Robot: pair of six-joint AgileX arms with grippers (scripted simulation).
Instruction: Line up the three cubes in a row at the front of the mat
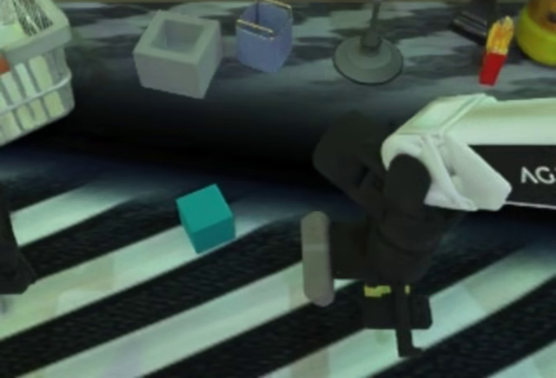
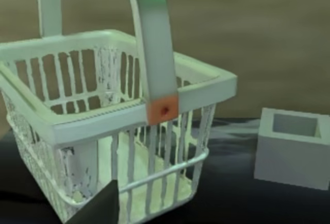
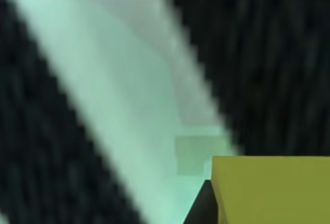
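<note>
The teal cube [image 1: 206, 217] rests on the striped mat [image 1: 130, 308], left of centre. My right gripper [image 1: 391, 308] points down over the mat to the cube's right and is shut on the lime-yellow cube [image 3: 273, 190]. One dark finger [image 3: 203, 207] presses against that cube's side, with a pale stripe of the mat [image 3: 129, 105] below. From above only a sliver of the lime-yellow cube [image 1: 376, 291] shows under the wrist. The small pale yellow cube is hidden or out of view. My left arm [image 1: 9, 256] is parked at the left edge, its one visible finger [image 2: 103, 206] well off centre.
A white wire basket [image 1: 26, 65] stands at the back left, close before my left wrist. Along the back are a hollow grey box [image 1: 178, 52], a blue basket [image 1: 265, 35], a stemmed stand [image 1: 369, 56], a red fries box [image 1: 495, 52] and a yellow bottle [image 1: 539, 30]. The grey rod-like piece at my right gripper is part of my arm.
</note>
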